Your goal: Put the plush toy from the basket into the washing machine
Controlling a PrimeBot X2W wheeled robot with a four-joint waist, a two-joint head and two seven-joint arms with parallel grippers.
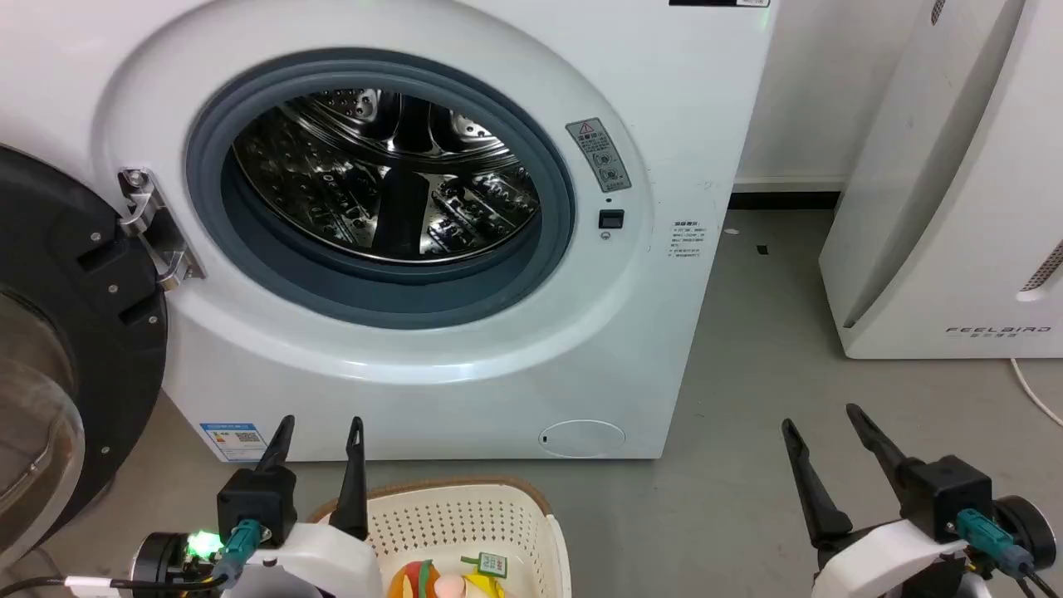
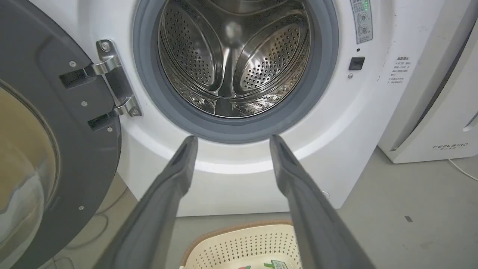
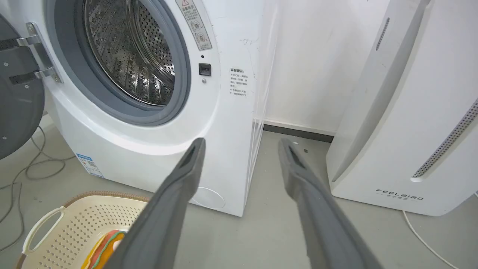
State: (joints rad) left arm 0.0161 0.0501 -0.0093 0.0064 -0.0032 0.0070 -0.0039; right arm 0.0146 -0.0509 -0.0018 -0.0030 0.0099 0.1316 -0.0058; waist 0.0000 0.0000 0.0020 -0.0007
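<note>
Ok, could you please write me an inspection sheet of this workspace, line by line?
Surface: grey floor.
Job's things: plush toy lies in the basket; the basket stands before the washing machine, whose door is swung open to the left.
Clutter: one small dark scrap near the wall.
Hands: left hand open, by the basket's left edge; right hand open, over the floor; both hold nothing.
Cables: grey cables on the floor left of the machine; white cord beside the white appliance.
Surroundings: white appliance right of the machine, white wall behind.
</note>
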